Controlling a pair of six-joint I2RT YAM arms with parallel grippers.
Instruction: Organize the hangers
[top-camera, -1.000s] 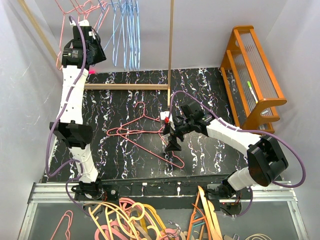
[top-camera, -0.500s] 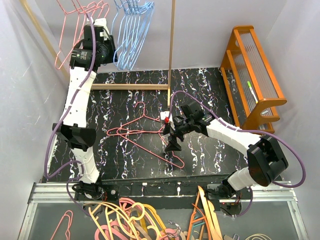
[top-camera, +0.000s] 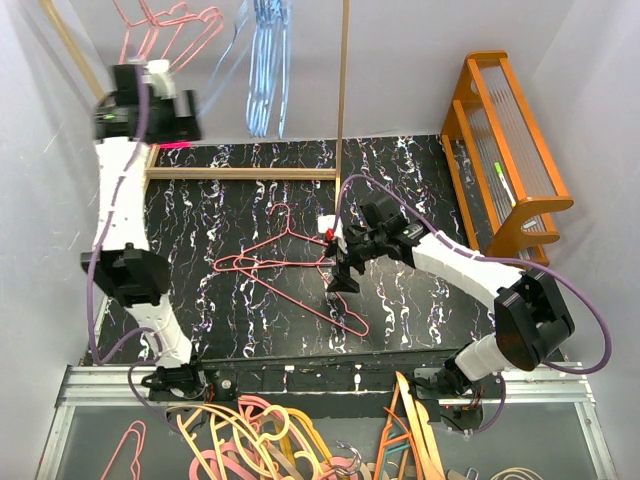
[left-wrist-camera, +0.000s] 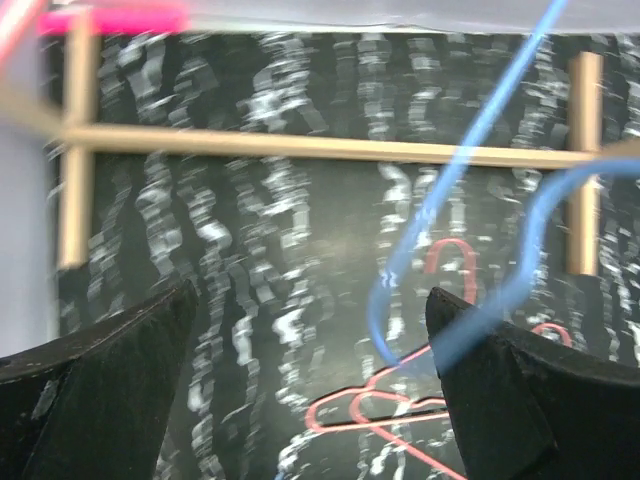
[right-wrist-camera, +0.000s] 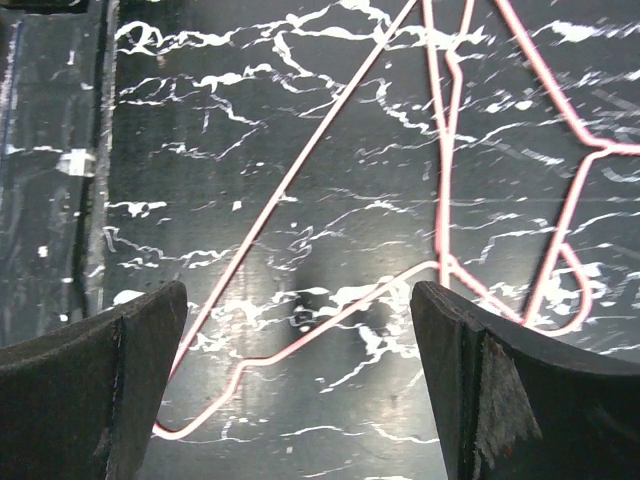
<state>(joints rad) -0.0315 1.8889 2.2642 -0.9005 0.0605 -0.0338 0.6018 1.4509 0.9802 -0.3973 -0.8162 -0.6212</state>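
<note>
The left arm (top-camera: 112, 200) stands tall, blurred at the wrist, left gripper (left-wrist-camera: 310, 295) fingers (left-wrist-camera: 110, 390) spread wide. The right arm (top-camera: 470, 270) reaches low leftward, right gripper (right-wrist-camera: 297, 290) pointing left and slanting down, fingers likewise apart.

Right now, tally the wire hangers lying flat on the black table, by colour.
Pink hangers: 2, overlapping
Blue hangers: 0 lying flat; they all hang at the back
Total: 2

The hung hangers (top-camera: 265, 80) sit at the frame's top, loose hangers (top-camera: 270, 263) lie in the middle of the desk (top-camera: 420, 180), a rack (top-camera: 510, 150) stands at the right, and thicker hangers (top-camera: 240, 430) pile along the bottom.
</note>
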